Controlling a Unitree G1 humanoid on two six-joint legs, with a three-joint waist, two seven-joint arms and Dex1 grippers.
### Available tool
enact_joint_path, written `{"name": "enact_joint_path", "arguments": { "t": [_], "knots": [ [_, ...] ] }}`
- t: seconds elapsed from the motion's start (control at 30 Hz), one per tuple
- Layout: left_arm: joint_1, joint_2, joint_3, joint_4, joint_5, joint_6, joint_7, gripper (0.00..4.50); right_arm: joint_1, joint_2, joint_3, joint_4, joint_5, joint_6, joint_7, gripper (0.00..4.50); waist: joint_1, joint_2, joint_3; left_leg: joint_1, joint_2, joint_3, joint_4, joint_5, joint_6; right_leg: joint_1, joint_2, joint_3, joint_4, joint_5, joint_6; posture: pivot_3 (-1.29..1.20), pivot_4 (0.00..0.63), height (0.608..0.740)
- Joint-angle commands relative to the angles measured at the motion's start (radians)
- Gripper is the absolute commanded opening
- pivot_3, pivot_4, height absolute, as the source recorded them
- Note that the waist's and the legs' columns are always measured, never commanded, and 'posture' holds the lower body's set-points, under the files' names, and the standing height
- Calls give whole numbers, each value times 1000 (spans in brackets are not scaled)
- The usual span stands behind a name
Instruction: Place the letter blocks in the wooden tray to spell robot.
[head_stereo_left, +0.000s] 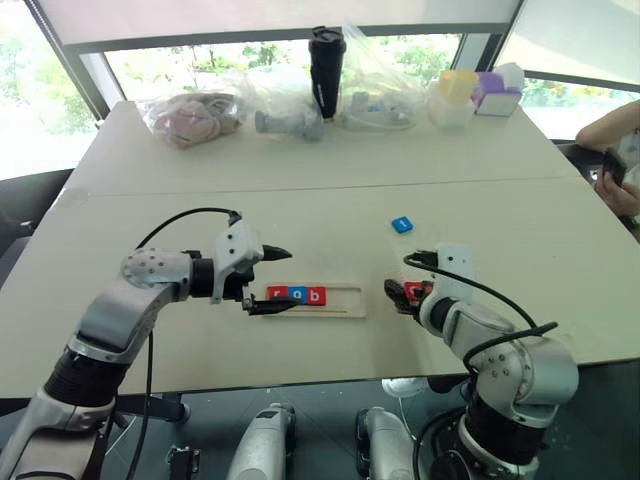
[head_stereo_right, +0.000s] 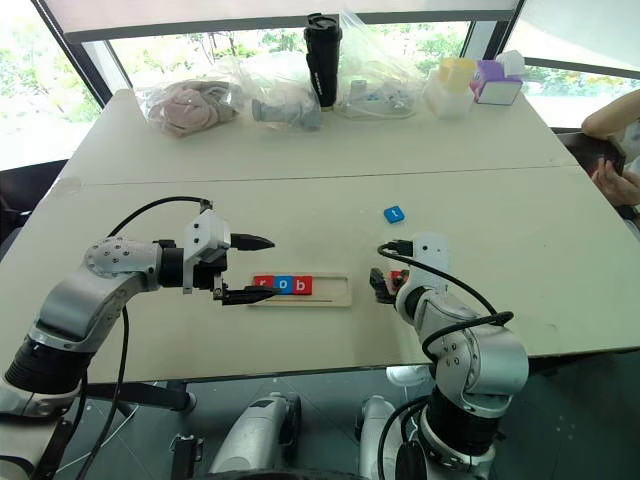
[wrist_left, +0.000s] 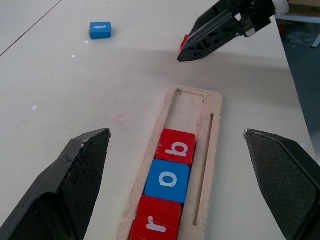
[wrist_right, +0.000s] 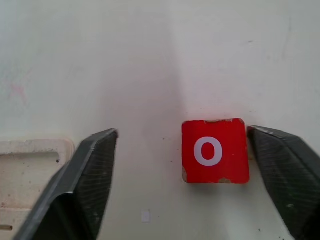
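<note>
While half hidden behind right gripper (head_stereo_left: 404, 297) low right of centre, red o tile (wrist_right: 215, 151) lying flat between parted fingers, unheld, left gripper (head_stereo_left: 268, 281) spread wide over wooden tray (head_stereo_left: 345, 301) end at centre, r, o, b seated, blue tile (head_stereo_left: 402, 225) letter unreadable upper right.

Pale beige table (head_stereo_left: 300, 160) with a seam across its middle, wide windows (head_stereo_left: 250, 55) behind showing bright daylight and green foliage, dark window frame (head_stereo_left: 70, 60), light blinds (head_stereo_left: 280, 15) above, dark floor (head_stereo_left: 330, 400) below

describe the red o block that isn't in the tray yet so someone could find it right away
Start at the long wooden tray near the table's front edge, holding r, o, b. Just off its bare end, between the open fingers of the right pincer, a red o block lies flat on the table. The tray's own o is blue.
</note>
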Motion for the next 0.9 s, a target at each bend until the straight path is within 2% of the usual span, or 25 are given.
{"name": "enact_joint_path", "arguments": {
  "t": [0.03, 0.13, 0.27, 0.37, 0.47, 0.57, 0.73, 0.9],
  "knots": [
    [0, 8, 18, -12, 5, -17, -1, 4500, -57, -200, 7, -4, 66, -10, 121, 4470, 0, 0, 0, 0, 0, 0, 0, 0, 0, 0, 0, 0, 0, 0, 0, 0, 150, 740],
    [8, 11, 20, -12, 6, -18, -2, 4500, -75, -408, 2, 28, 174, -156, 342, 4470, 0, 0, 1, -1, -1, 2, 3, 1, 2, 1, -1, 0, -1, 0, 0, 0, 150, 740],
    [0, 20, 15, -18, -2, -14, -28, 4500, 56, -696, 43, 119, 230, -575, 743, 4470, 5, 0, 1, -1, 0, 0, 0, 1, 2, 3, -1, -2, -4, -3, 5, 0, 150, 740],
    [4, 47, 3, -28, 5, -34, -74, 4500, 99, -803, 101, 296, 189, -823, 909, 4470, 3, -1, 1, 0, 0, -1, -2, 1, 3, 6, 1, -5, -10, -3, 5, 0, 150, 740],
    [21, 75, -2, -48, 11, -53, -109, 4500, 104, -852, 187, 482, 107, -1054, 998, 4470, 1, -1, 1, 0, 0, 1, -1, 1, 3, 7, -1, -4, -12, 0, 1, 0, 150, 740],
    [22, 84, 8, -71, -1, -43, -108, 4500, 69, -856, 241, 649, 61, -1209, 1055, 4470, 6, -1, 1, 0, 0, 1, 0, 1, 3, 7, -1, -4, -12, 0, 1, 0, 150, 740],
    [47, 87, 19, -97, -2, -30, -92, 4500, 6, -830, 295, 819, 16, -1363, 1096, 4470, 7, -1, 1, 0, 0, 1, 1, 1, 3, 7, -1, -4, -11, 0, 1, 0, 150, 740],
    [77, 103, 26, -127, -2, -18, -80, 4500, -15, -822, 320, 893, -3, -1447, 1142, 4470, 8, -1, 1, 0, 0, 1, 1, 1, 3, 8, -1, -4, -11, 0, 1, 0, 150, 740]
  ]
}}
